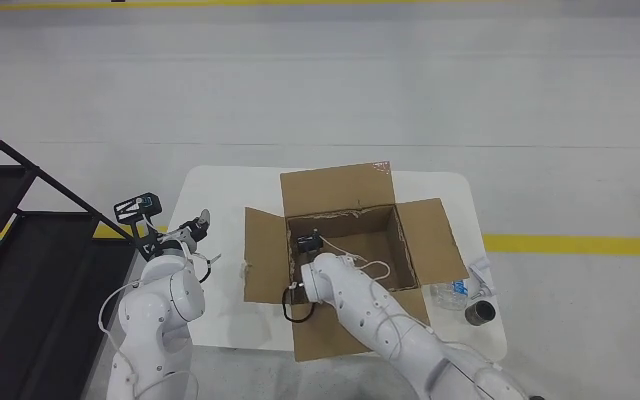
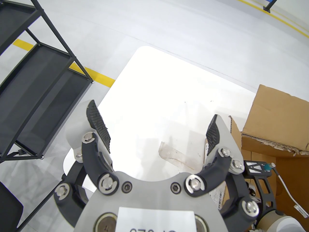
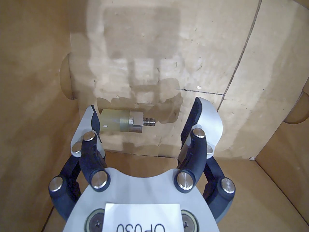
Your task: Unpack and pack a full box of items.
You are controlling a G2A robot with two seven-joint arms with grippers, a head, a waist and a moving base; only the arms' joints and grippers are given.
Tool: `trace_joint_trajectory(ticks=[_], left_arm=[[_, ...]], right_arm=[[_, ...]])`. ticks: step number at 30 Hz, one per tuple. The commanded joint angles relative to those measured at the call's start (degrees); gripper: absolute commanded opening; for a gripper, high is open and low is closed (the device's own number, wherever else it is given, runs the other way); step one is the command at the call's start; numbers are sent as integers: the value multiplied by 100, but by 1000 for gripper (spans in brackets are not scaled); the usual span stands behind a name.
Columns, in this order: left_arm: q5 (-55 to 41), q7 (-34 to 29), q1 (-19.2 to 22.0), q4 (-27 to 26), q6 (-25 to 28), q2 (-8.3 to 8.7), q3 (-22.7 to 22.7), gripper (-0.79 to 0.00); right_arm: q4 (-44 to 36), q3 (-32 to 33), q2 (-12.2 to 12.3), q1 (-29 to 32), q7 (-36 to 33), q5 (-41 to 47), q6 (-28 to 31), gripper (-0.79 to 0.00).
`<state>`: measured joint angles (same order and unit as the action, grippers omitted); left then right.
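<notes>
A box (image 1: 335, 190) sits in the middle of the table (image 1: 225, 200) with its flaps folded outward. A rack of shelves (image 1: 50, 270) stands to the left of the table. The left gripper (image 2: 153, 112) hangs over the left part of the table, beside the box's left flap, with a scrap of tape (image 2: 172, 154) on the tabletop near that flap. The right gripper (image 3: 145, 105) is down inside the box, over a small threaded fitting (image 3: 120, 121) lying on its side on the box floor between the spread fingers, closer to one of them. Right of the box, on the table, lie a bottle (image 1: 452, 291) and, nearer the front edge, a cup (image 1: 481, 313)
</notes>
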<state>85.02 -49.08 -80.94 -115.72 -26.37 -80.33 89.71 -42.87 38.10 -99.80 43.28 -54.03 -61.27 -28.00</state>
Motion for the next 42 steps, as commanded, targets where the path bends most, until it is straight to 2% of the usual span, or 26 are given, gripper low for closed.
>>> trace_joint_trajectory(ticks=[1, 4, 12, 19, 20, 22, 25, 30, 42], left_arm=[[0, 0, 0, 0, 0, 0, 0, 0], [0, 0, 0, 0, 0, 0, 0, 0], [0, 0, 0, 0, 0, 0, 0, 0], [0, 0, 0, 0, 0, 0, 0, 0], [0, 0, 0, 0, 0, 0, 0, 0], [0, 0, 0, 0, 0, 0, 0, 0], [0, 0, 0, 0, 0, 0, 0, 0], [0, 0, 0, 0, 0, 0, 0, 0], [0, 0, 0, 0, 0, 0, 0, 0]], right_arm=[[-105, 44, 25, 20, -58, -84, -30, -37], [-281, 114, 69, 57, -165, -223, -94, -3], [-621, 382, 200, 200, -349, -451, 12, 0], [-598, 292, 135, 203, -432, -537, 186, 0], [-571, 270, 115, 180, -426, -543, 207, -9], [-506, 246, 75, 108, -432, -549, 212, -129], [-374, 222, 19, -24, -427, -557, 252, -240], [-4, 151, -105, -220, -437, -521, 314, -243], [723, 70, -402, -455, -180, -229, 441, -160]])
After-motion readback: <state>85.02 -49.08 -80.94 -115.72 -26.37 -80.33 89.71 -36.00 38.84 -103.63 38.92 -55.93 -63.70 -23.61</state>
